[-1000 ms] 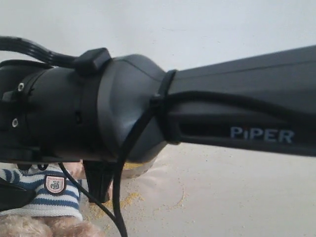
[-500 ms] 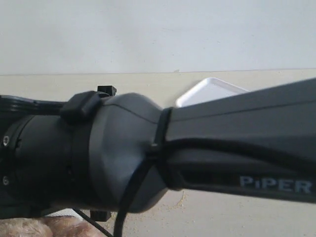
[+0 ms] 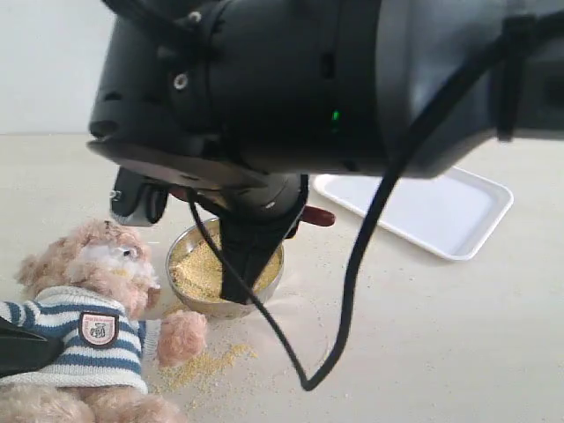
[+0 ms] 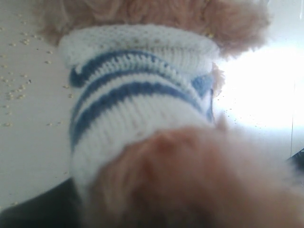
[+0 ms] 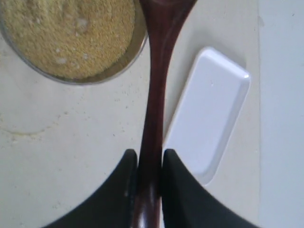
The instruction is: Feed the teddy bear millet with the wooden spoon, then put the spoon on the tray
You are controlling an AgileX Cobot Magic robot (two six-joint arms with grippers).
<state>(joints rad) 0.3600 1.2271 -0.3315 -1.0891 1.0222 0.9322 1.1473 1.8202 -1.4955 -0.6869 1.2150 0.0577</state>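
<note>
Since millet (image 5: 71,33) needed scooping, the wooden spoon (image 5: 159,85) was clamped in the right tool (image 5: 149,156); the left tool (image 3: 22,350) was holding the teddy bear.

The exterior view sits above the counter, looking down at a slant, facing the back wall, with a black robot arm (image 3: 291,79) right against the lens. The left wrist view is blurrily close to the fluffy tan teddy bear (image 4: 142,109) in its striped sweater. The right wrist view looks steeply down along the dark reddish-brown wooden spoon (image 5: 154,109). It shares the round steel bowl (image 5: 124,61) and flat white plastic tray (image 5: 209,109) with the exterior view.
</note>
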